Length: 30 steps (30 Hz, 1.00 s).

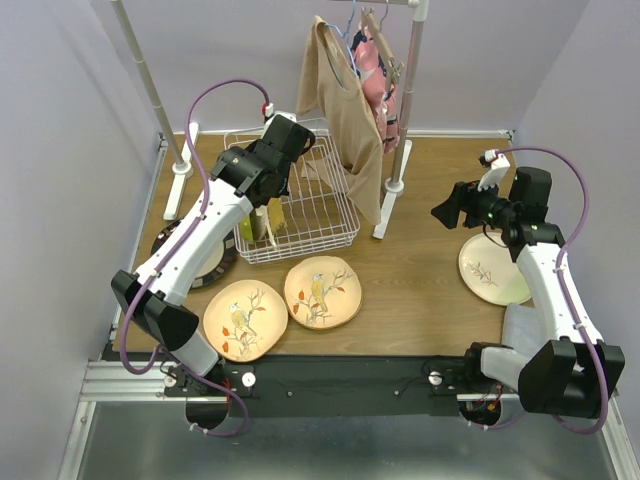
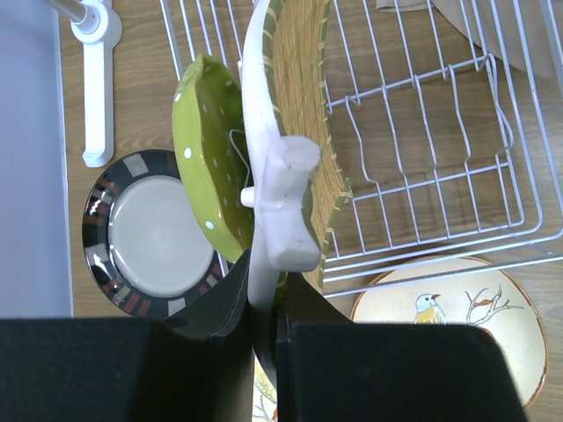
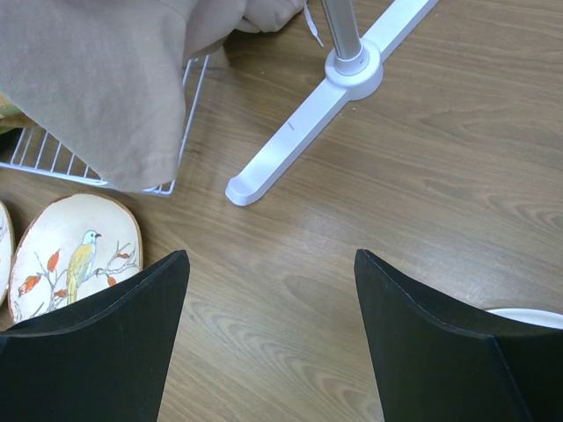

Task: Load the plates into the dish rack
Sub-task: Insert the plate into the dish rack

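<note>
The white wire dish rack (image 1: 320, 215) stands at the back left of the table. My left gripper (image 1: 268, 196) reaches into it and is shut on the rim of a yellow woven-look plate (image 2: 303, 105), held on edge between the prongs. In the left wrist view the left gripper (image 2: 264, 283) pinches that plate's white back. A lime dotted plate (image 2: 207, 149) stands upright right beside it. Two peach bird plates (image 1: 245, 320) (image 1: 322, 292) lie flat in front of the rack. My right gripper (image 1: 447, 212) hovers open over bare wood, near a cream plate (image 1: 493, 268).
A dark-rimmed plate (image 1: 190, 255) lies under my left arm, left of the rack. A clothes-rail stand (image 1: 400, 120) with a hanging beige garment (image 1: 345, 110) stands astride the rack, one foot (image 3: 308, 114) ahead of my right gripper (image 3: 268, 255).
</note>
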Motion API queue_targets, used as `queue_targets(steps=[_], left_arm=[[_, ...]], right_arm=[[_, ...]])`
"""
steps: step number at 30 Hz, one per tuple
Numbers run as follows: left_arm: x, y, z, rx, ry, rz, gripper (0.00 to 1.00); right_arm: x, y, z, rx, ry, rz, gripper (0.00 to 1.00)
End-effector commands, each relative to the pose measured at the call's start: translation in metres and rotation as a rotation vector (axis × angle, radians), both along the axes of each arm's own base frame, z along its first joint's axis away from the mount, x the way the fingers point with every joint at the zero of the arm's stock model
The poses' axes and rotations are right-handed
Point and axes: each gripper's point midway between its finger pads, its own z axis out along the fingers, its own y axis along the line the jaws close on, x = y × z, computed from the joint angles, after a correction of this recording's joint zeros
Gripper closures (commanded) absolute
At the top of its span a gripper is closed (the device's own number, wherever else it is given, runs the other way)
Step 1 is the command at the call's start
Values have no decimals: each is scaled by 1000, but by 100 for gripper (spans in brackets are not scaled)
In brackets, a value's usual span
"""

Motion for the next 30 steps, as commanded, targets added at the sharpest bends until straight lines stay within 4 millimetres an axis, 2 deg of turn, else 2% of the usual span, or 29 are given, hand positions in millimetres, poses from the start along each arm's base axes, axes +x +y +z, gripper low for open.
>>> queue_targets(steps=[1, 9, 14, 20, 24, 30], left_arm=[[4, 37, 35, 91, -121, 106, 100], [3, 54, 32, 165, -130, 166, 100], [1, 62, 39, 178, -145, 177, 100], [-4, 71, 33, 206, -127, 181, 100], [-7, 74, 28, 217, -113, 177, 100], [-5, 68, 29, 192, -108, 150, 100]], right_arm=[[0, 1, -2, 16, -1, 7, 16], [-2, 6, -5, 32, 5, 41, 16], [-5, 11, -5, 48, 7, 71, 16], [-9, 17, -4, 59, -3, 119, 16], [-19, 29, 1, 94, -19, 198, 16], [-20, 30, 3, 95, -26, 208, 16]])
